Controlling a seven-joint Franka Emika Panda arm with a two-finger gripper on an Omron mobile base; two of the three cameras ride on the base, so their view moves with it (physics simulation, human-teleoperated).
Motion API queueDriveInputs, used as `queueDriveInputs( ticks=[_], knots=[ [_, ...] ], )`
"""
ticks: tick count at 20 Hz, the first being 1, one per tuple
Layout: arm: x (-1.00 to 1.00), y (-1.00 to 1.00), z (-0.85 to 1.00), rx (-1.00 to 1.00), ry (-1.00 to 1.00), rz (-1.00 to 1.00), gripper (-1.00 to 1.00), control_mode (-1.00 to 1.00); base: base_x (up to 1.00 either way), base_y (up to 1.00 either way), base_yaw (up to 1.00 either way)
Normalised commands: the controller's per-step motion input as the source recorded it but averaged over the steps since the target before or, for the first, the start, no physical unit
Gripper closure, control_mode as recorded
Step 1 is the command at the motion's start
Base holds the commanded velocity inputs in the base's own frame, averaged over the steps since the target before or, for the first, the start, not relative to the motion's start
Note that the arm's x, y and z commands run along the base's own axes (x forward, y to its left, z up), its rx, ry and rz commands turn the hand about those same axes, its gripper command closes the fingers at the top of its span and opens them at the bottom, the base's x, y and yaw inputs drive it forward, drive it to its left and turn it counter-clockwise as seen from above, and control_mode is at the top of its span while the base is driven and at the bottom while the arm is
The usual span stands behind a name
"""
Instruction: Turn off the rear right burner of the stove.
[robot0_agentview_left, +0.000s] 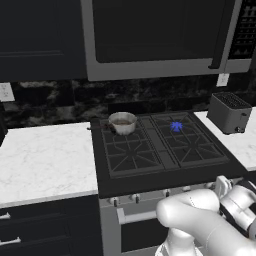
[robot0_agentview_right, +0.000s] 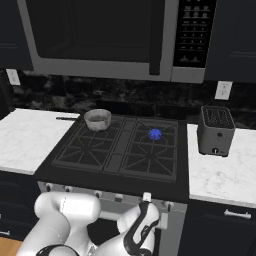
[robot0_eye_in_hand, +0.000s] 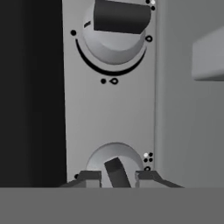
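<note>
Burning blue, the rear right burner (robot0_agentview_left: 176, 126) sits at the back right of the stove (robot0_agentview_right: 118, 170). Down at the steel front panel, the end effector (robot0_eye_in_hand: 117, 176) is spread, one finger (robot0_eye_in_hand: 89, 177) on each side of a knob (robot0_eye_in_hand: 115, 168), not clearly touching it. A saucepan (robot0_agentview_left: 122, 122) stands on the rear left grate.

Dark cabinets (robot0_agentview_left: 35, 35), white marble counters (robot0_agentview_left: 45, 160), black speckled backsplash (robot0_agentview_right: 100, 92), wall outlets (robot0_agentview_right: 223, 90)
</note>
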Motion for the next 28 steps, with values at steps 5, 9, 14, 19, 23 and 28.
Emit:
queueDriveInputs(
  ticks=[5, 9, 14, 19, 23, 28],
  knots=[
    [0.18, 0.1, 0.16, 0.07, 0.12, -0.03, 1.0, -1.0, 0.0, 0.0, 0.0],
    [0.08, 0.0, 0.16, 0.23, 0.12, -0.1, 1.0, -1.0, 0.0, 0.0, 0.0],
    [0.04, 0.0, 0.16, 0.34, 0.09, -0.13, 1.0, -1.0, 0.0, 0.0, 0.0],
    [0.08, 0.0, 0.23, 0.43, 0.05, -0.14, 1.0, -1.0, 0.0, 0.0, 0.0],
    [0.12, 0.0, 0.25, 0.48, 0.04, -0.15, 1.0, -1.0, 0.0, 0.0, 0.0],
    [0.13, 0.0, 0.22, 0.53, 0.04, -0.14, 1.0, -1.0, 0.0, 0.0, 0.0]
  ],
)
